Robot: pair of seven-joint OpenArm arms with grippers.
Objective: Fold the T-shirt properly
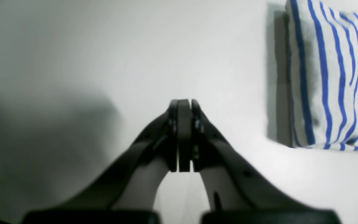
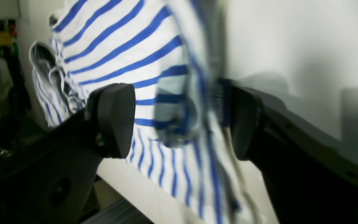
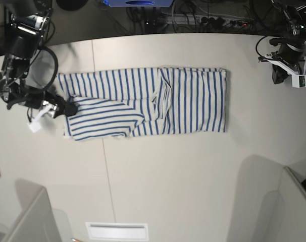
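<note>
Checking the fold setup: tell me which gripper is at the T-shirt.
The right gripper, its fingers open around the T-shirt edge at the base view's left. The left gripper sits shut, apart from the cloth.

**Non-Task Items in View**

The table (image 3: 183,166) is a pale, matte surface with a thin seam running front to back on its left part. A white rectangular label (image 3: 116,231) lies flat near the front edge. Beyond the far edge, a tangle of dark cables (image 3: 213,17) is grouped beside a blue object (image 3: 138,3), partly cropped.
</note>
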